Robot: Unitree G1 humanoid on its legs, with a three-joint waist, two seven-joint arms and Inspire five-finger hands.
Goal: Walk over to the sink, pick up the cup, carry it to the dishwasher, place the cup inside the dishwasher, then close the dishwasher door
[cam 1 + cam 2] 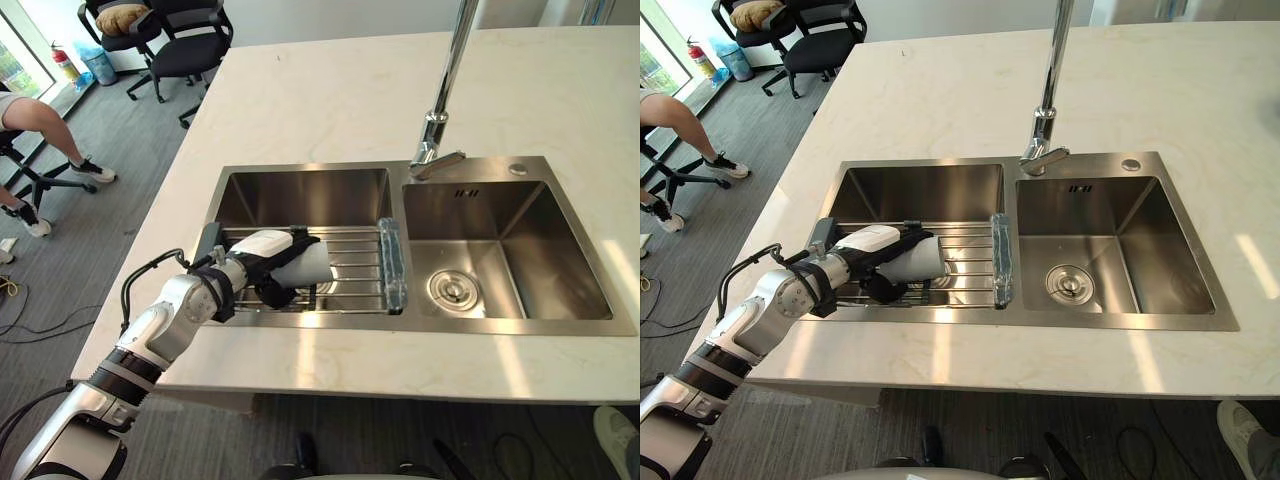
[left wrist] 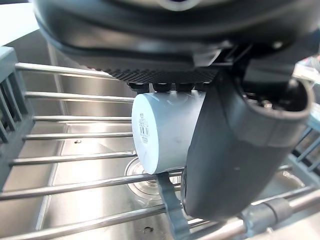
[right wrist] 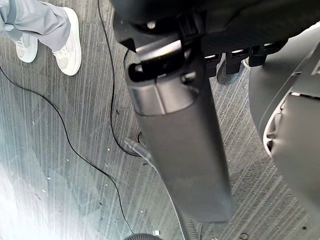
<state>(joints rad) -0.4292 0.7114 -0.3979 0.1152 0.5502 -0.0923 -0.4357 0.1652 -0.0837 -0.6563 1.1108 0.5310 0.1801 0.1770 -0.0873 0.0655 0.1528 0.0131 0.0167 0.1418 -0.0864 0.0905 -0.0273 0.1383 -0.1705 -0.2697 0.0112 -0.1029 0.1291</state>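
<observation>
A white cup (image 1: 312, 268) lies on its side on a wire rack (image 1: 355, 262) across the left basin of the steel sink (image 1: 300, 192). My left hand (image 1: 262, 262) reaches in from the counter's front edge and is open around the cup, dark fingers not yet closed on its body and the white cover on the back of the hand. The left wrist view shows the cup's flat end (image 2: 160, 132) between the fingers and the thumb (image 2: 235, 150), with the rack's bars (image 2: 75, 160) just beneath. My right hand (image 3: 180, 150) hangs above the floor, thumb straight and holding nothing.
A tall faucet (image 1: 445, 90) stands behind the right basin (image 1: 500, 250). The pale stone counter (image 1: 320, 90) surrounds the sink. Office chairs (image 1: 170, 40) and a seated person's legs (image 1: 40, 125) are at the far left. A person's shoes (image 3: 67, 42) stand near my right side.
</observation>
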